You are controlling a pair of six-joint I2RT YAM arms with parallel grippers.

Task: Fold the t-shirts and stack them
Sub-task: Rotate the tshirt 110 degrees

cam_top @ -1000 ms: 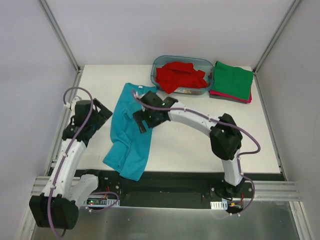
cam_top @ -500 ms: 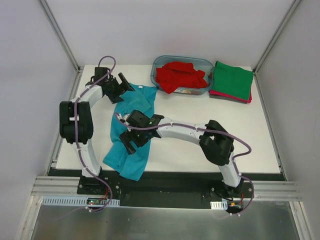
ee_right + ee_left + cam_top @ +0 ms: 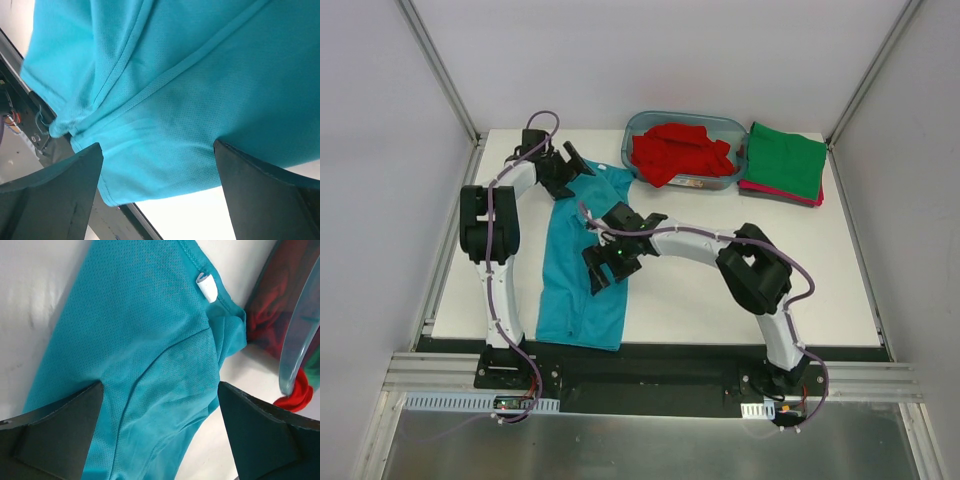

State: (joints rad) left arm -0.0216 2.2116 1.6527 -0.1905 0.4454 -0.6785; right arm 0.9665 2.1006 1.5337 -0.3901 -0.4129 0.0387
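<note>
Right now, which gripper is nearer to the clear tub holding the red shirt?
Left. The left gripper hovers over the teal shirt just beside the tub; the right gripper is over that shirt's middle, farther off.

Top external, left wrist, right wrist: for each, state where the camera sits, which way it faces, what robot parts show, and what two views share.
Top external: above, behind the bases, looking down on the table; both arms, open left hand and right hand show.
Left wrist: on the left arm, facing the teal t-shirt collar beside the tub; own fingers show.
Right wrist: on the right arm, facing that shirt's near end; own fingers show.
Both wrist views share the shirt.
</note>
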